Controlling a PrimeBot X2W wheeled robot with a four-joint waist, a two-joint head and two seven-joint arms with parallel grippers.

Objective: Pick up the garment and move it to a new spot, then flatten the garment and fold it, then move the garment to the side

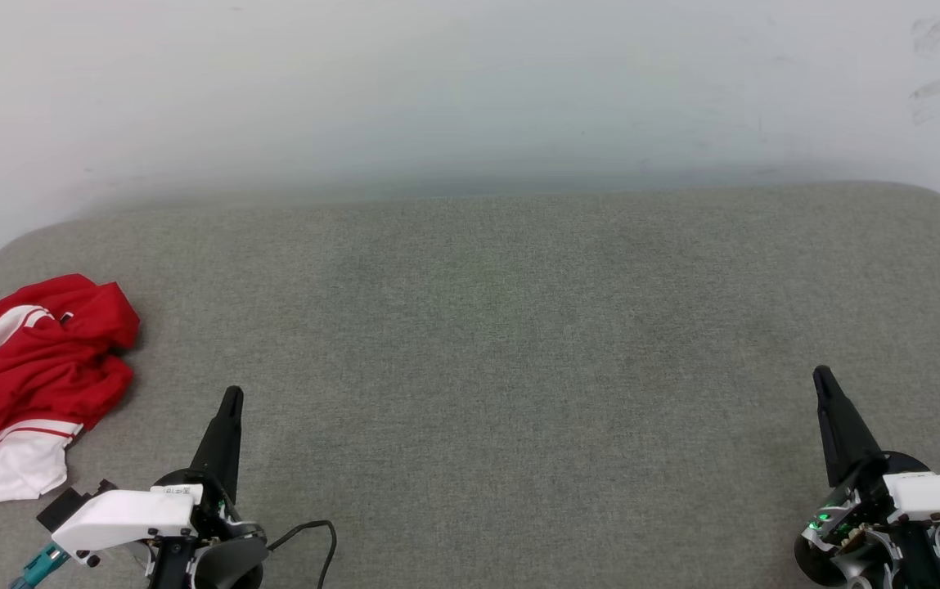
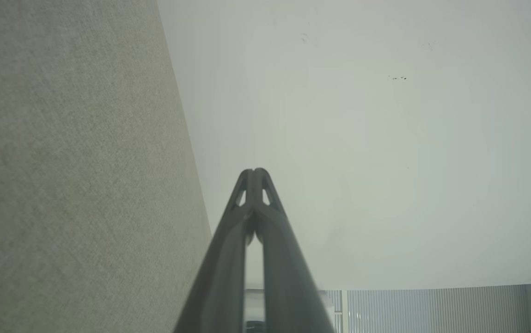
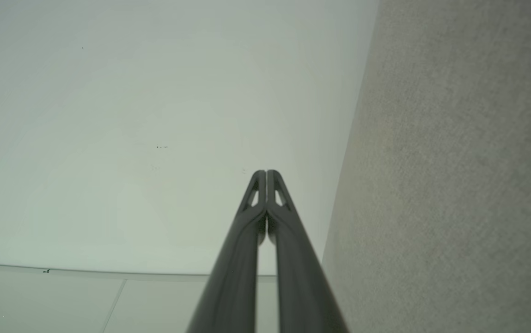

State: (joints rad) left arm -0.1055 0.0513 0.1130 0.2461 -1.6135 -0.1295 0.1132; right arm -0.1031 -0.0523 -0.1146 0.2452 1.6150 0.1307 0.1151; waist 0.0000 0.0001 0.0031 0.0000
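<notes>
Head view: the left gripper [image 1: 232,398] and right gripper [image 1: 821,378] are pointing forward over the near corners of a grey fabric surface [image 1: 502,327], each with jaws pressed together and gripping nothing. The garment [image 1: 28,384] is lying crumpled at the surface's left edge, near the left gripper but apart from it. Beyond, a pale wall [image 1: 470,82] is rising. Both wrist views are showing fingertips meeting.

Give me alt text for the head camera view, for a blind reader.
A crumpled red and white garment lies at the left edge of a grey fabric surface. The left gripper and right gripper, both shut and empty, point up from the bottom corners.
</notes>
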